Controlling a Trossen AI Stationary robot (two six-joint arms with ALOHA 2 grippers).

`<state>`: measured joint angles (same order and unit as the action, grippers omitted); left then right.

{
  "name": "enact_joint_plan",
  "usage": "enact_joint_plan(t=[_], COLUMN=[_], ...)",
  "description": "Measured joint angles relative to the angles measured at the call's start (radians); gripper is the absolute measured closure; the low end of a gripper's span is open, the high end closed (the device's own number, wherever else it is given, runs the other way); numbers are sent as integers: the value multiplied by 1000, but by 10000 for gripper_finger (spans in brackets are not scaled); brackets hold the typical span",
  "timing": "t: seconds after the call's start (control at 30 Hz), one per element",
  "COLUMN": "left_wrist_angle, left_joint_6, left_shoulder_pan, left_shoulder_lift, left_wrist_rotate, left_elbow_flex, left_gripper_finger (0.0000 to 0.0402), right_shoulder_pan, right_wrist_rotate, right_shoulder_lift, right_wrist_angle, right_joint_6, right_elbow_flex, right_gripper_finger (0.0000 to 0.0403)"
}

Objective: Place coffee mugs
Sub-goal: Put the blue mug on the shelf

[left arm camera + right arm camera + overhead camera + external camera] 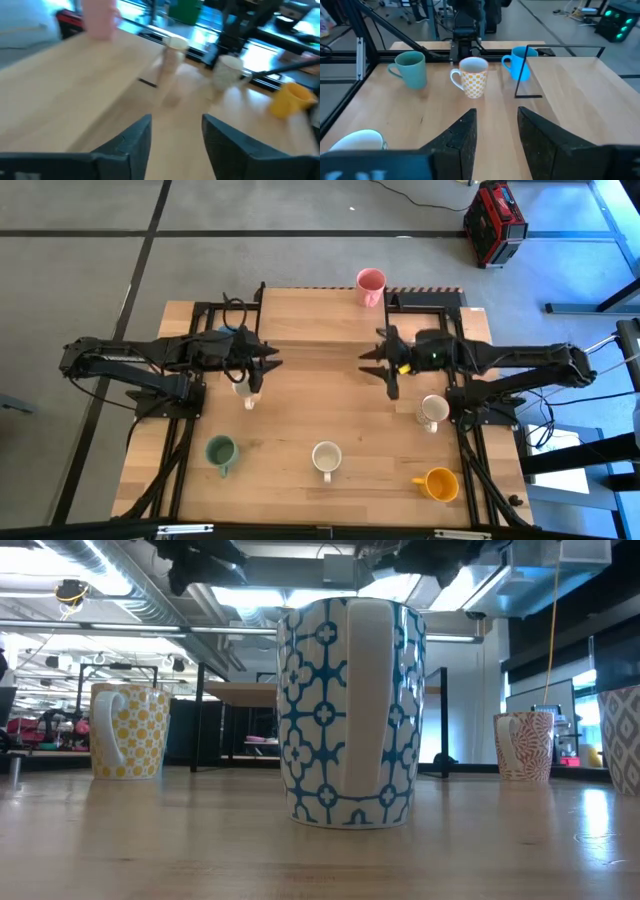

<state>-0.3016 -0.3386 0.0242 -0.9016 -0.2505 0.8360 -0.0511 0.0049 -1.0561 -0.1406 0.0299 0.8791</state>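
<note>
Cream ceramic mug with yellow dots [472, 76] standing on desk [320, 390] just below left jaws [268, 366], released; right jaws [375, 365] parted, empty.

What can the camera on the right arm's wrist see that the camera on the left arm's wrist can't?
Only the right wrist view shows the green mug, the blue mug and the cream mug with orange dots, standing in a row across the table.

Only the left wrist view shows the pink mug, the orange mug and two pale mugs, one blurred.

Both show the wooden table and, low in the picture, that arm's own two dark fingers standing apart with nothing between them.
</note>
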Motion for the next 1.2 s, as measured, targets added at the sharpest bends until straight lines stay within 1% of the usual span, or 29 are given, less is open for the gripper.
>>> enact_joint_plan(t=[0.07,0.13,0.23,0.3,0.47,0.57,0.7,0.8,0.9,1.0,1.13,1.2], left_wrist_angle=[1,2,3,3,2,-1,-12,-13,-26,-77,-129,-173], left_joint_6=[-1,-6,-22,-22,-22,-21,-20,-25,-64,-105,-195,-229], left_shoulder_pan=[0,-3,-28,-59,-144,-188,-233,-260,-289,-309,-304,-295], left_shoulder_lift=[0,0,0,-1,-2,-11,-18,-37,-48,-47,-6,18], left_wrist_rotate=[62,128,218,245,235,207,155,154,155,155,154,149], left_elbow_flex=[0,0,0,0,0,1,1,1,0,0,-1,-1], left_gripper_finger=[225,224,224,224,227,227,227,227,227,227,227,227], right_shoulder_pan=[50,96,161,207,307,355,393,408,412,411,398,396], right_wrist_rotate=[63,109,133,151,176,189,204,205,204,206,232,240], right_shoulder_lift=[0,0,0,-9,-52,-115,-204,-263,-311,-339,-355,-355], right_wrist_angle=[0,1,3,7,-45,-46,-55,-58,-13,-8,-10,-13], right_joint_6=[-33,-110,-247,-337,-523,-557,-560,-560,-574,-574,-589,-611], right_elbow_flex=[0,0,0,1,50,102,191,253,293,322,332,332], right_gripper_finger=[270,270,270,270,270,270,270,270,270,270,266,257])
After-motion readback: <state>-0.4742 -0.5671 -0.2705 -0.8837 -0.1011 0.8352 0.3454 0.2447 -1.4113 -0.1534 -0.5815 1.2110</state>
